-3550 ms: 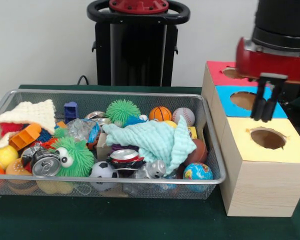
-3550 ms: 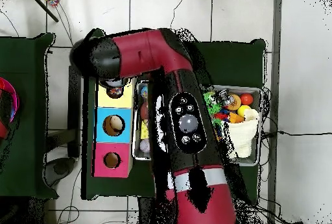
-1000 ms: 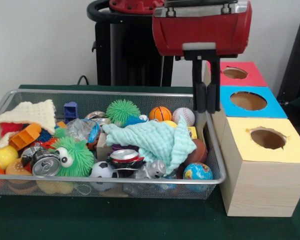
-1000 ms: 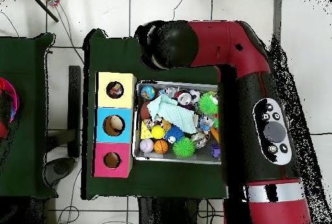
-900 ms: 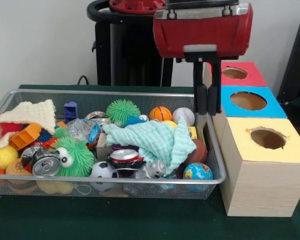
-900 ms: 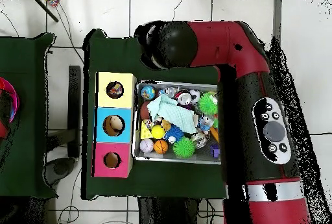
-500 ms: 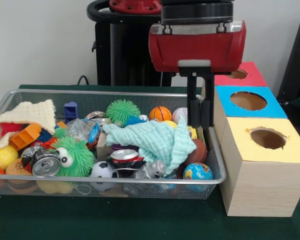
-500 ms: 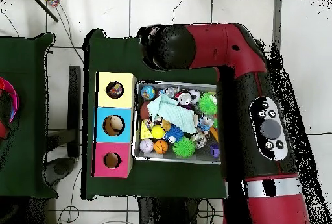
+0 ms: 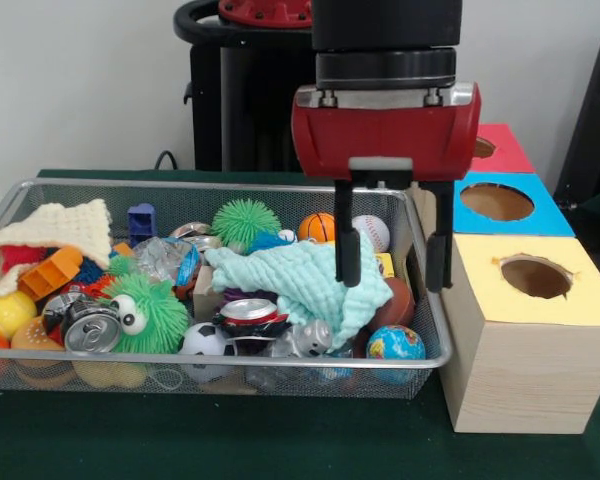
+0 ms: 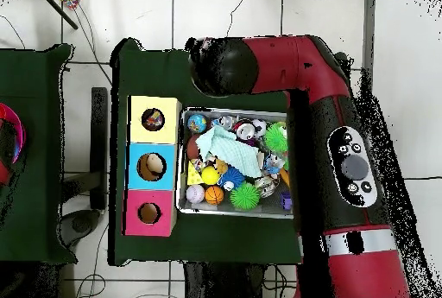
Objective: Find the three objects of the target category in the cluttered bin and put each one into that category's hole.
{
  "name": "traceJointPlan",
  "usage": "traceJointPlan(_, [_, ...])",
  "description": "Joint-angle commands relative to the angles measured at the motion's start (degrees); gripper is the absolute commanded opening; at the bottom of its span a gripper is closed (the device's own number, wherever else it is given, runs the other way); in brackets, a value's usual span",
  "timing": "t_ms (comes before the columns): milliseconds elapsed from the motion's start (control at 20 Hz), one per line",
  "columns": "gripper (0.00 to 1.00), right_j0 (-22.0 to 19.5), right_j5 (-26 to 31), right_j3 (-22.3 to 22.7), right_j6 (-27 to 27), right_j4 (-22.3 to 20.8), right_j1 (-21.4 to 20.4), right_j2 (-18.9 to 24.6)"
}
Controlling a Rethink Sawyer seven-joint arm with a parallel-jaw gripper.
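A wire mesh bin (image 9: 180, 184) holds a jumble of toys: a basketball (image 9: 320, 226), a baseball (image 9: 374, 230), a globe ball (image 9: 395, 345), a soccer ball (image 9: 204, 341), a brown football (image 9: 400, 298) and a mint cloth (image 9: 295, 278). My gripper (image 9: 393, 260) hangs open over the bin's right end, above the football, with nothing between its fingers. To the right stand the yellow box (image 9: 535, 310), blue box (image 9: 500, 205) and red box (image 9: 500, 150), each with a round hole. In the overhead view the arm (image 10: 226, 66) hides the gripper.
Green spiky ball (image 9: 245, 220), green fuzzy toy with eyes (image 9: 145, 312), crushed cans (image 9: 90, 328) and a cream knitted cloth (image 9: 65, 230) fill the bin's left and middle. Overhead, the bin (image 10: 235, 213) lies beside the yellow box (image 10: 154, 103).
The gripper came from above the boxes to the bin's right end. Its fingers, together half a second ago, now stand wide apart.
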Motion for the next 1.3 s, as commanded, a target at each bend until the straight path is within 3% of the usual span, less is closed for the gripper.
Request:
traceJointPlan(50, [1.0,0.47,3.68,4.98,-9.71,-2.77,1.16,-1.13])
traceJointPlan(300, [1.0,0.85,4.71,9.03,-7.38,-2.93,-1.76,-3.56])
traceJointPlan(650, [1.0,-0.83,4.81,12.04,-11.2,-3.47,-2.03,-3.35])
traceJointPlan(850, [1.0,-0.9,0.27,14.98,-10.66,-6.52,-3.3,-4.78])
traceJointPlan(1150, [1.0,-2.32,-5.05,17.09,-11.57,-10.35,-0.24,-4.41])
traceJointPlan(1300, [1.0,-2.38,-4.78,16.01,-12.28,-12.09,1.11,-4.24])
